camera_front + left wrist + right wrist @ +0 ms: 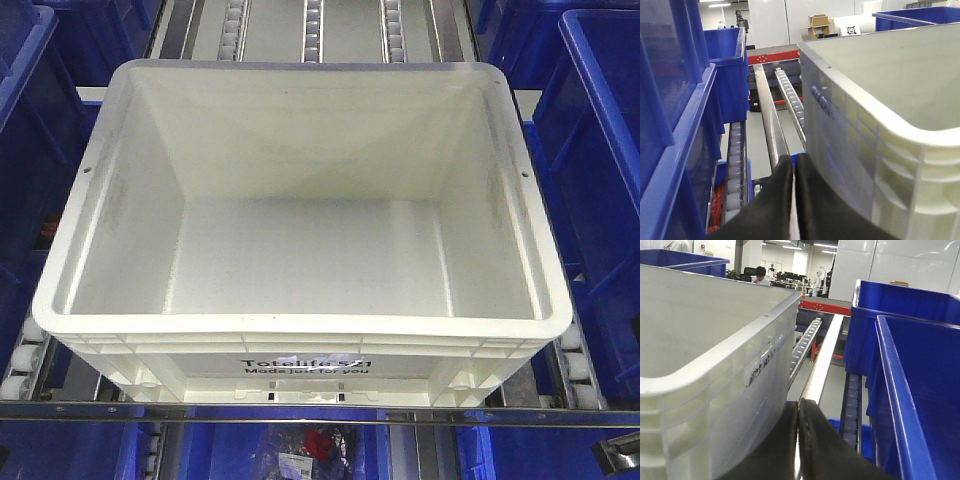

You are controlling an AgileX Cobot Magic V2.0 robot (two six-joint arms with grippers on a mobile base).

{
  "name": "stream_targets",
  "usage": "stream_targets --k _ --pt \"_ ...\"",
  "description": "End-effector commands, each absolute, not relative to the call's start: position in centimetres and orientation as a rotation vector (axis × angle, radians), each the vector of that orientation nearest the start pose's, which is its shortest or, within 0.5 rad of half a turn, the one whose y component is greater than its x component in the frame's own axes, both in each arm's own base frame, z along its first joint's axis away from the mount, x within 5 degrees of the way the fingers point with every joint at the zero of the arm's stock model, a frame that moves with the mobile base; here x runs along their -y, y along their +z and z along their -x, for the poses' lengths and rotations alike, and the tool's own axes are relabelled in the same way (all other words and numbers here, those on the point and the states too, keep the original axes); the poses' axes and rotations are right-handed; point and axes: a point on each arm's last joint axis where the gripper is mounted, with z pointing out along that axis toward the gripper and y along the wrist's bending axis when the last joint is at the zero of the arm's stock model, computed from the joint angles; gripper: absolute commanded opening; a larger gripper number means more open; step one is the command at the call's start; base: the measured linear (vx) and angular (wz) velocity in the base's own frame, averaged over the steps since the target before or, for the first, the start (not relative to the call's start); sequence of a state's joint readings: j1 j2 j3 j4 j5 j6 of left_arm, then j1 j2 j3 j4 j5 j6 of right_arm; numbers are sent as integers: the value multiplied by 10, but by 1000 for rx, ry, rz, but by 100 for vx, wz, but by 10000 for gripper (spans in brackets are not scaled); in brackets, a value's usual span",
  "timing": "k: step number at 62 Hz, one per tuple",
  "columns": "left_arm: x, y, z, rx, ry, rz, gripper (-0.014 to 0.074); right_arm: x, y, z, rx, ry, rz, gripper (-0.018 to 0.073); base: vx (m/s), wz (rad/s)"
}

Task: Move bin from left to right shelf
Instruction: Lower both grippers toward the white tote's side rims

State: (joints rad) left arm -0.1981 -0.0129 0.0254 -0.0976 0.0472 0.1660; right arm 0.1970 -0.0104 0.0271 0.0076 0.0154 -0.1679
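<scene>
The bin [300, 328] is a large white tote, empty inside, with black print on its front wall. It sits on the roller shelf in the middle of the front view, and only bits of the grippers show there, at the lower corners. In the left wrist view my left gripper [794, 161] is shut, its black fingers pressed together with nothing between them, low beside the bin's ribbed left wall [880, 150]. In the right wrist view my right gripper [798, 405] is shut too, empty, close beside the bin's right wall [700, 390].
Blue bins flank the white one: on the left [30, 150] [670, 110] and on the right [600, 150] [920, 390]. Roller tracks [313, 25] [790, 95] run away behind it. A metal rail [300, 412] crosses the front. Another blue bin with small items [310, 445] sits below.
</scene>
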Motion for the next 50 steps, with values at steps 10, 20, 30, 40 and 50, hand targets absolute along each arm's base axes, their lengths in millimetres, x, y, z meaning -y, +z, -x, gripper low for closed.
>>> stream_targets --k 10,20,30,40,50 --pt "8 235 -49 -1225 -108 -139 -8 -10 220 -52 -1263 33 223 -8 0 0" --pt "4 250 -43 -1087 -137 -77 -8 -8 233 -48 -1133 122 124 -8 0 0" --pt "6 271 -40 -1205 -211 -67 -8 -7 252 -45 -1222 235 41 -8 0 0" --pt "12 307 -42 -1443 -238 -140 -8 -10 293 -40 -1412 230 111 -8 0 0" --pt "23 337 -78 -1721 -246 -195 -8 -16 336 -59 -1622 223 163 -8 0 0"
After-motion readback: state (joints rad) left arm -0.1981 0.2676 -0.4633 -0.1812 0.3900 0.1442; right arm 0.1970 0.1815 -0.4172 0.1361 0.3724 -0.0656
